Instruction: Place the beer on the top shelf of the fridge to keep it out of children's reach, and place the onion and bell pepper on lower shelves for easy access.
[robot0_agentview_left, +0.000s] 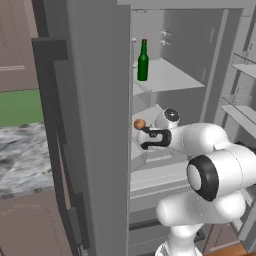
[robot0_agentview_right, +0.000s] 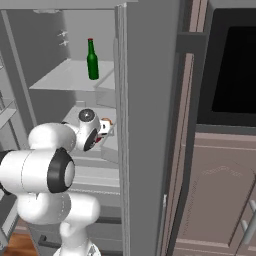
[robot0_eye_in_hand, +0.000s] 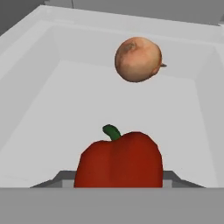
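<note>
The gripper (robot0_eye_in_hand: 118, 186) seems clamped on the bell pepper (robot0_eye_in_hand: 118, 159) over a tray-like lower shelf (robot0_eye_in_hand: 52, 109), the onion (robot0_eye_in_hand: 138, 59) just beyond. The beer (robot0_agentview_left: 143, 61) stands upright on the top shelf (robot0_agentview_left: 167, 77), with the thick fridge door (robot0_agentview_left: 95, 125) blocking the left.

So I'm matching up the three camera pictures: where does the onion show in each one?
Left base view: the onion is near the center, just left of the robot's wrist, below the beer.
Right base view: a sliver of it peeks out right of the wrist, by the door edge.
Hand view: upper middle, beyond the bell pepper.
Shared landmark: the beer in both base views.
</note>
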